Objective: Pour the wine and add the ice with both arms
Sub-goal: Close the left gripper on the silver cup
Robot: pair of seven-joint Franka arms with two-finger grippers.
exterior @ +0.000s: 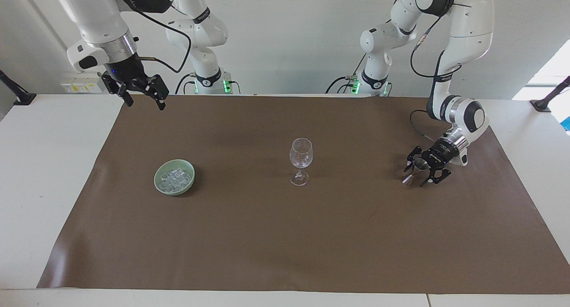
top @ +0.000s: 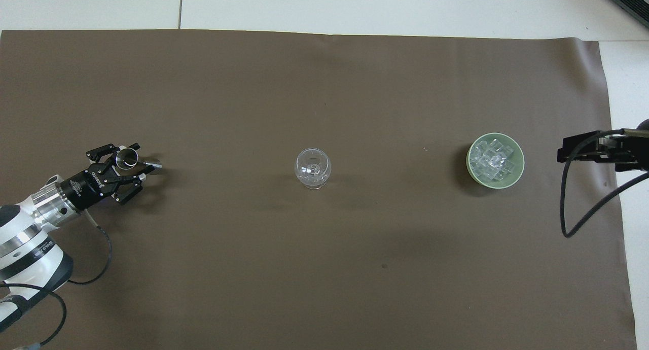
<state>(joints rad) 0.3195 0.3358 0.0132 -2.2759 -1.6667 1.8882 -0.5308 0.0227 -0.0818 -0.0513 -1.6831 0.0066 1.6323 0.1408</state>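
Overhead view: desk [top: 355, 5] under a brown mat [top: 324, 269]. Right claw [exterior: 141, 95] hangs released above the mat's edge at the right arm's end. Left claw [exterior: 423, 170] sits low around a small metal cup [top: 127, 158], fingers either side; whether they grip it I cannot tell. Green bowl [top: 496, 183] holds the ice [top: 493, 161]. Wine glass [exterior: 301, 159] stands mid-mat.

brown mat [exterior: 285, 236]: matt, smooth sheet, faint creases, on a plain white table [exterior: 40, 173]. wine glass [exterior: 301, 158] mid-mat: clear glossy glass. toward the right arm's end of the mat, glossy pale-green bowl [exterior: 160, 186] with glassy wet-look ice [exterior: 176, 178]. toward the left arm's end, shiny metal jigger [top: 127, 158].
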